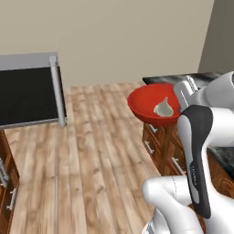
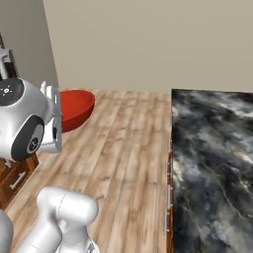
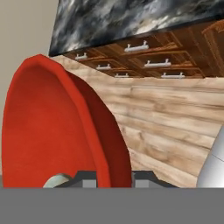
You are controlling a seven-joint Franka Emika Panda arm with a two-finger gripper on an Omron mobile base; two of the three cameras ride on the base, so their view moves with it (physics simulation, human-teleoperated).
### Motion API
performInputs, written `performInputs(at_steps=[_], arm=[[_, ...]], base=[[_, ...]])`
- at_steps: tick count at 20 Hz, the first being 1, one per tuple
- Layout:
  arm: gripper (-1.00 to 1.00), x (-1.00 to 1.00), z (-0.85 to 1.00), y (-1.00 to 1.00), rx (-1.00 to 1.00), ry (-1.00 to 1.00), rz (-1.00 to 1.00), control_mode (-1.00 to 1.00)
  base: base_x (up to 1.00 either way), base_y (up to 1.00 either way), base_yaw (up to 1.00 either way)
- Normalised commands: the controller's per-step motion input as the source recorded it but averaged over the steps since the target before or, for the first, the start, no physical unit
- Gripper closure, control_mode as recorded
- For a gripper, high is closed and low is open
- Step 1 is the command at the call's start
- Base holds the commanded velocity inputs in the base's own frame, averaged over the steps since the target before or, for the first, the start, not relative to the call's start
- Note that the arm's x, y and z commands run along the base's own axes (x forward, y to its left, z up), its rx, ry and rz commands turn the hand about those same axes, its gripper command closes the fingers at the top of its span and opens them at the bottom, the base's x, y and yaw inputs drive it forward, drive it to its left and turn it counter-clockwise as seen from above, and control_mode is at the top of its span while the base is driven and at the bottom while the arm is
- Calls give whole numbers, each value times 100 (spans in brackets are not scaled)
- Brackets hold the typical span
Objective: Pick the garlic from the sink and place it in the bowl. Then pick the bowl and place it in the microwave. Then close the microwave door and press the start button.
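The bowl (image 3: 48, 131), judged rigid, glossy and slippery, is pinched at its rim by the gripper (image 3: 114, 177); the garlic (image 1: 163, 108) rests loose inside.

This is a home kitchen. A marbled dark grey counter (image 2: 212, 163) tops wooden cabinets (image 3: 175, 57) whose drawers carry silver bar handles. Light wood-plank flooring (image 1: 91, 146) runs from the foot of that counter to a plain beige wall (image 1: 114, 36) behind it. Across the floor from the counter, an open microwave door (image 1: 29, 93) with a dark window and a thick grey bar handle juts out above more wooden drawers. Beside the counter's far end, a glossy red bowl (image 1: 151, 103) holds a pale garlic (image 1: 163, 108) bulb.
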Motion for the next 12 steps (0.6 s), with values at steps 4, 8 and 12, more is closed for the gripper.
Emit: performInputs(at_steps=[4,8,12], arm=[[100,0,0,0,0,0,0,100],[100,0,0,0,0,0,0,100],[100,0,0,0,0,0,0,100]], base=[[100,-35,0],[100,-34,0],[86,-15,15]])
